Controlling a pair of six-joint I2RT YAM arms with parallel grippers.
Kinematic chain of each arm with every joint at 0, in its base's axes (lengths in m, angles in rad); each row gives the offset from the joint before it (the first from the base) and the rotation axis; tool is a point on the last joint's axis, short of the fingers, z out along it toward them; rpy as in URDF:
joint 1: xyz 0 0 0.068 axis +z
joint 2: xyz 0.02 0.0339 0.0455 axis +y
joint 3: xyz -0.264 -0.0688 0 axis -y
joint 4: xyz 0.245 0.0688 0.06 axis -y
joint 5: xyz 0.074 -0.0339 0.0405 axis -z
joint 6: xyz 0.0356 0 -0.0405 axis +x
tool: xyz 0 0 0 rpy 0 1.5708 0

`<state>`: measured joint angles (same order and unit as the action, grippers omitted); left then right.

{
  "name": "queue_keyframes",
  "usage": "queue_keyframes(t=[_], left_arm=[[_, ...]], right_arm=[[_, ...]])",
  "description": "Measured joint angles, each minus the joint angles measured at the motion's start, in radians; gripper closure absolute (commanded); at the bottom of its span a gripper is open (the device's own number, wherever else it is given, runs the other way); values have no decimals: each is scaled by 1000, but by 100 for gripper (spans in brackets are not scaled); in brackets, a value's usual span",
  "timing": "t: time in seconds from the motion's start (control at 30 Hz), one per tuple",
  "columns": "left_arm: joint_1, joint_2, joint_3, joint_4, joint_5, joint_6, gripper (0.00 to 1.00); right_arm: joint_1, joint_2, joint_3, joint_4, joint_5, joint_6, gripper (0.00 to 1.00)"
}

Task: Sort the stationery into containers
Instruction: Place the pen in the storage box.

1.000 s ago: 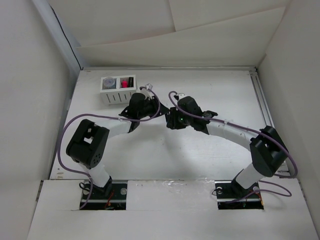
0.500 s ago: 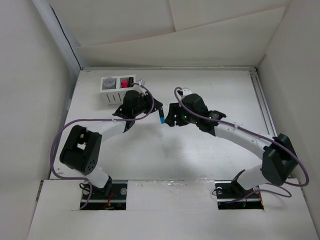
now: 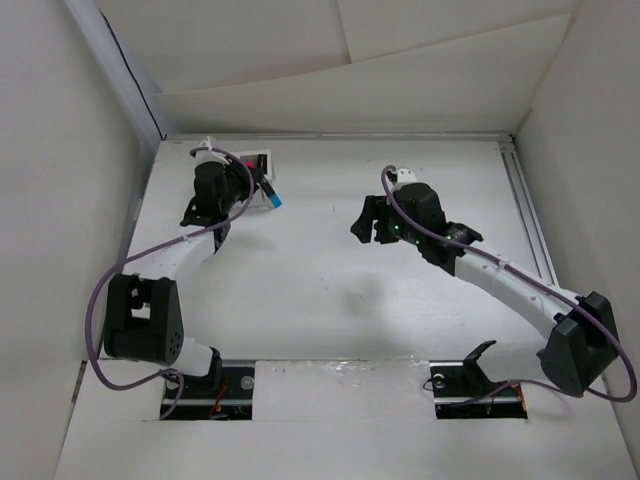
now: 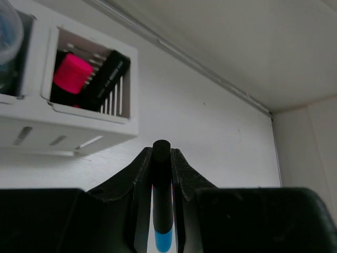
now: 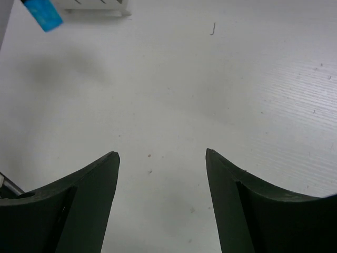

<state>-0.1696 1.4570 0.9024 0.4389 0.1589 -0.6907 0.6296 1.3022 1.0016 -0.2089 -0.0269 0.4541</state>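
Tools | left tool [image 4: 161, 156] clamped on blue-capped highlighter [image 4: 162, 203]; right tool [image 5: 162, 158] spread wide, holding nothing

Nothing is showing letters, numbers or signs that can be read. The white box [image 4: 68, 125] at ten o'clock and the blue-capped highlighter [image 4: 161, 184] are both looking plain.

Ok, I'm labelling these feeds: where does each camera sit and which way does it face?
Top external: above and behind the bases, looking down on the table; both arms show, left tool far-left, right tool mid-table.
Left wrist: on that wrist, facing along its tool toward the white box; fingers clamp a blue-capped highlighter.
Right wrist: looks down at the table between its open fingers.
Shared: the highlighter's blue cap appears in all three.
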Motion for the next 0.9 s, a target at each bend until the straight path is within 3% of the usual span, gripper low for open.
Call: queue_keyframes(t=[0.3,0.47,0.63,0.9], left_arm=[[-5,-8,175,-57,-303,48,94],[-5,101,369,-96,-457,123,94],[-5,223,492,-140,-544,185,94],[-7,304,506,-175,-597,246,94]], right_arm=[[-48,0,-74,11,-11,-6,27],[-53,-2,-89,25,-34,-7,27],[-56,-19,-100,41,-50,-7,27],[-60,-48,-101,45,-54,-7,27]])
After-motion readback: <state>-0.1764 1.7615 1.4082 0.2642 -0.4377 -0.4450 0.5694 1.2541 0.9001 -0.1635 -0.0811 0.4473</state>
